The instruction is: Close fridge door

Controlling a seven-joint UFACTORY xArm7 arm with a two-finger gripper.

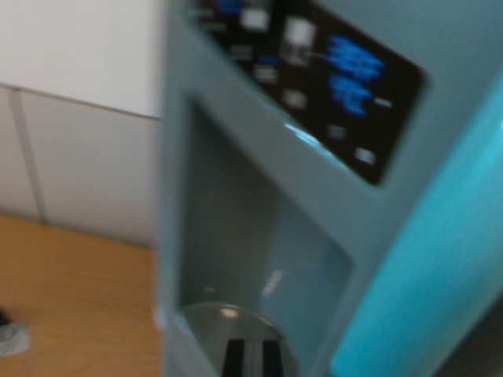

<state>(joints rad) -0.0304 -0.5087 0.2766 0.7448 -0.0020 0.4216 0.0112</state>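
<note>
I read the teal fridge door (259,236) as a rigid hinged panel, likely light; I'd push flat on its face rather than grip it. It fills the view right ahead of my pincer, which is nearly closed and empty. Its black control panel (314,71) sits above a dispenser recess (251,259); wooden tabletop (71,298) off toward the wrist view's left.

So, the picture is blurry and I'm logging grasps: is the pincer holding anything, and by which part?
No: the pincer is in view with nothing between its fingertips, only the teal fridge door close up.
</note>
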